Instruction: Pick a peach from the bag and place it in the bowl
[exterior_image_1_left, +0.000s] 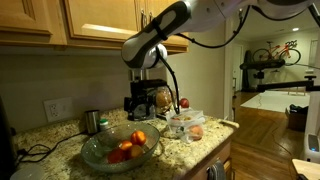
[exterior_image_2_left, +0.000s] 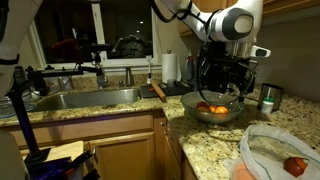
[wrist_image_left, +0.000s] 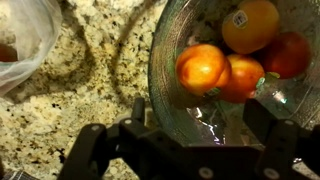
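The pincer (wrist_image_left: 195, 108) fills the bottom of the wrist view. Its two dark fingers (wrist_image_left: 138, 112) are spread wide with nothing between them, and it hangs just above the near rim of the bowl (wrist_image_left: 160, 60). The peach (wrist_image_left: 202, 67) lies inside the bowl, round and orange-red, on the side nearest the pincer and clear of it. It touches a second reddish fruit (wrist_image_left: 240, 80) beside it. Beyond these sit a yellow-orange fruit (wrist_image_left: 258, 30) bearing a small sticker (wrist_image_left: 240, 17) and a darker red fruit (wrist_image_left: 290, 52), all resting in the glass. The bowl stands on a speckled granite surface (wrist_image_left: 90, 90). Off to one side, apart from the bowl, lies the bag (wrist_image_left: 25, 35), pale and crinkled, with something reddish showing at its edge. In an exterior view the arm (exterior_image_1_left: 160, 35) reaches down over the bowl, a steel cup (exterior_image_1_left: 92, 121) stands near it by the wall, and a red apple (exterior_image_1_left: 183, 103) shows farther along. In an exterior view a sink (exterior_image_2_left: 85, 98) lies well apart along the same surface.
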